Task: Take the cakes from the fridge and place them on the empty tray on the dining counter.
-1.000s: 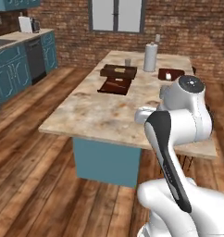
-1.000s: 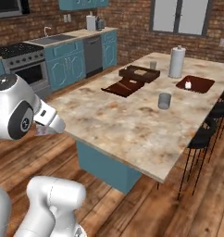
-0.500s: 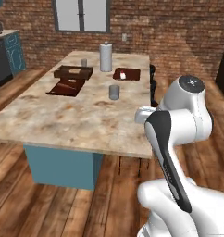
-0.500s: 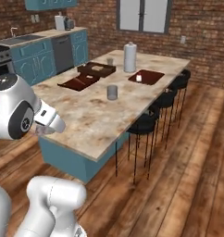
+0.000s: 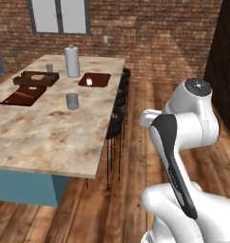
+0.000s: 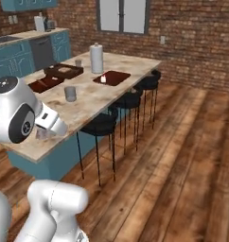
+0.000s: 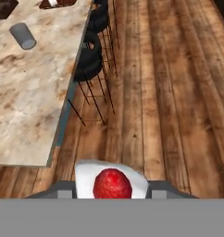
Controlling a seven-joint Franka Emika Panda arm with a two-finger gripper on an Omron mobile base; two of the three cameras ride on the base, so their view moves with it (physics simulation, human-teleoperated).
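In the hand view my gripper (image 7: 112,186) is shut on a cake (image 7: 112,181), a white wedge with a red cherry, held over the wooden floor to the right of the dining counter (image 7: 26,92). The empty tray (image 5: 94,79) (image 6: 112,77), flat and reddish-brown, lies at the far end of the dining counter (image 5: 50,128) (image 6: 88,101) beside the stools. A second small cake (image 5: 89,81) (image 6: 103,79) sits on that tray. The tray's edge (image 7: 65,3) also shows at the top of the hand view. The fridge is out of view.
A grey cup (image 5: 72,101) (image 6: 70,93) (image 7: 22,36) and a paper towel roll (image 5: 72,61) (image 6: 96,58) stand on the counter. Two other brown trays (image 5: 22,97) (image 5: 36,78) lie further left. Black stools (image 5: 119,114) (image 6: 100,125) (image 7: 88,60) line the counter's edge. Open wooden floor spreads to the right.
The base has driven and turned, so the whole scene has shifted: the counter slid left and the stool side came into view. The arm's pose has not changed.
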